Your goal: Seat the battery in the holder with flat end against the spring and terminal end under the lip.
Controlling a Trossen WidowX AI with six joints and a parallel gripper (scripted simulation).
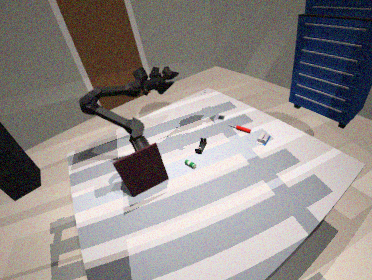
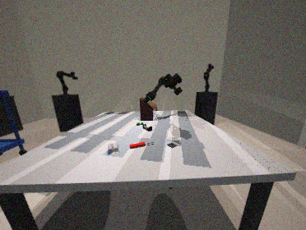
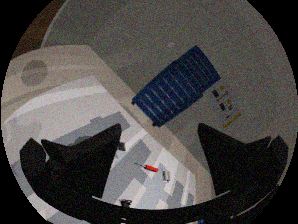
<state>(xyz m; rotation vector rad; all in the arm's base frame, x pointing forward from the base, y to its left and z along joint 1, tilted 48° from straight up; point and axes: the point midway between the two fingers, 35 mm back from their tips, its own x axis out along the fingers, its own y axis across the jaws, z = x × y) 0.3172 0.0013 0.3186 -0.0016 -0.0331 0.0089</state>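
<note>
A green and white battery [image 1: 190,164] [image 2: 140,124] lies on the table, outside the holder and a little apart from it. The small black holder [image 1: 201,146] [image 2: 147,128] [image 3: 126,203] stands on the table; its spring and lip are too small to make out. My gripper [image 1: 171,80] [image 2: 178,85] [image 3: 160,128] is open, with nothing between the fingers. It is raised high above the table, well away from both battery and holder. The battery cannot be made out in the wrist view.
A red screwdriver [image 1: 243,129] [image 2: 137,144] [image 3: 151,168], a white and blue box [image 1: 263,138] [image 2: 113,148] [image 3: 166,175] and a small dark piece [image 1: 221,117] [image 2: 172,144] [image 3: 122,146] lie beyond the holder. A dark red block [image 1: 142,170] [image 2: 146,110] stands by the arm's base.
</note>
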